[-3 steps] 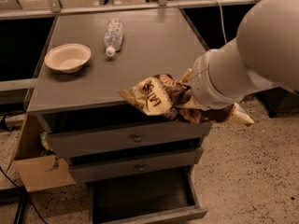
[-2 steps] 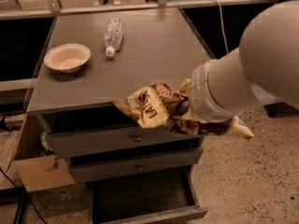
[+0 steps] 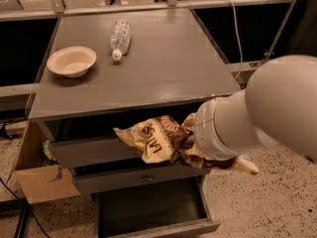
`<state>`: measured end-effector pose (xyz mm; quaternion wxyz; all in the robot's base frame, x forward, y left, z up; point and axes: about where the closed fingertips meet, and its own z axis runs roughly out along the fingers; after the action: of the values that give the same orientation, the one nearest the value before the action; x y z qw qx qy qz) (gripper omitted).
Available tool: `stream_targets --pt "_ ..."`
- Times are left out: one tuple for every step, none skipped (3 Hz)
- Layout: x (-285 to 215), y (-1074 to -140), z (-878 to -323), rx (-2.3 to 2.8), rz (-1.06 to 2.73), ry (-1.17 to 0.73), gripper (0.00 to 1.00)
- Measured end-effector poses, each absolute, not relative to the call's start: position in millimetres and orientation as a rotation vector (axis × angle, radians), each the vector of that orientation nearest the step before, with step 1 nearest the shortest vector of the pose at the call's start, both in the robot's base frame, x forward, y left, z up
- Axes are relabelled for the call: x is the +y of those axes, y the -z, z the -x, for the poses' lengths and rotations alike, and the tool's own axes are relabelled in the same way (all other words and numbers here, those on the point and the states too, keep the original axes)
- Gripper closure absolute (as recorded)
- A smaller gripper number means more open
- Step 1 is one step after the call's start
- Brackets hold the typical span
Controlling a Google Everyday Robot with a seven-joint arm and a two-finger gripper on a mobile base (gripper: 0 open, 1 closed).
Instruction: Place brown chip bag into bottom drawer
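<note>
The brown chip bag [image 3: 156, 143], crinkled brown and cream-yellow foil, hangs in the air in front of the upper drawers, below the cabinet's top edge. My gripper [image 3: 195, 148] sits at the end of the big white arm and is shut on the bag's right side; the arm and the bag mostly hide it. The bottom drawer [image 3: 148, 209] is pulled open straight below the bag, dark inside, with its flat front panel [image 3: 163, 230] at the lower edge of the view.
On the grey cabinet top [image 3: 168, 68] stand a cream bowl [image 3: 72, 61] at the left and a clear plastic bottle [image 3: 120, 37] lying at the back. A cardboard box [image 3: 42, 182] stands left of the cabinet. A speckled floor lies at the right.
The arm has carried the bag down and forward, from level with the cabinet's top edge to in front of the upper drawers, above the open bottom drawer.
</note>
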<state>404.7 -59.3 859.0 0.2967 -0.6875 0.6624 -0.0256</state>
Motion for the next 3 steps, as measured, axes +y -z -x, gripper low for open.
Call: stream_targets --pt "-58 -812 -401 1.726 1.817 0.015 1.00" --pt "-55 -772 -399 1.679 1.859 0.001 1.00" --pt "-47 -729 -391 1.667 1.977 -0.024 1.00"
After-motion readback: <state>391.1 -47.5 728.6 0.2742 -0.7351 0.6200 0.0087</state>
